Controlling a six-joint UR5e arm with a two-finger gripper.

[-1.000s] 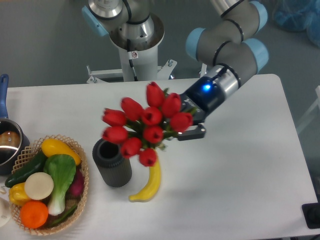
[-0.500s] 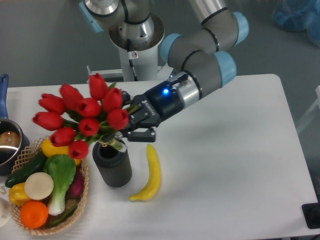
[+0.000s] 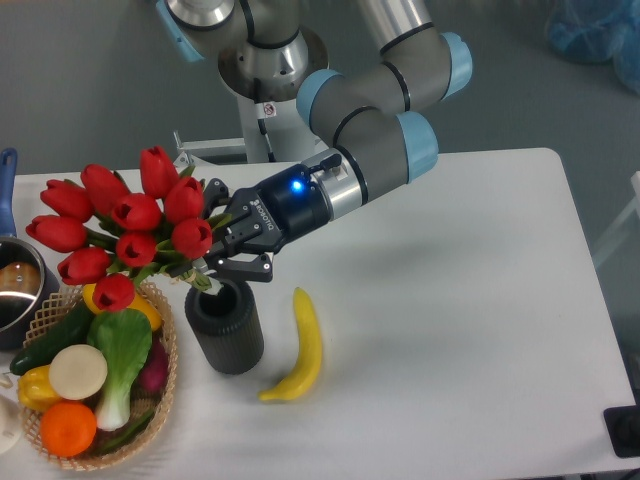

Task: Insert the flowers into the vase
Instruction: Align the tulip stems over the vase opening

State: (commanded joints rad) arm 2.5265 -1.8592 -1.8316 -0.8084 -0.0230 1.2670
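A bunch of red tulip flowers with green stems hangs tilted to the left over the table. My gripper is shut on the stems just right of the buds. The stem ends reach down to the mouth of the vase, a dark ribbed cylinder standing directly below the gripper. The buds spread left, above the basket's rim. How far the stem tips go into the mouth I cannot tell.
A woven basket of vegetables and fruit stands left of the vase, touching or nearly so. A yellow banana lies just right of the vase. A pot sits at the left edge.
The arm has swung left, carrying the bunch from above the banana to over the vase mouth. The buds now lean out over the basket.
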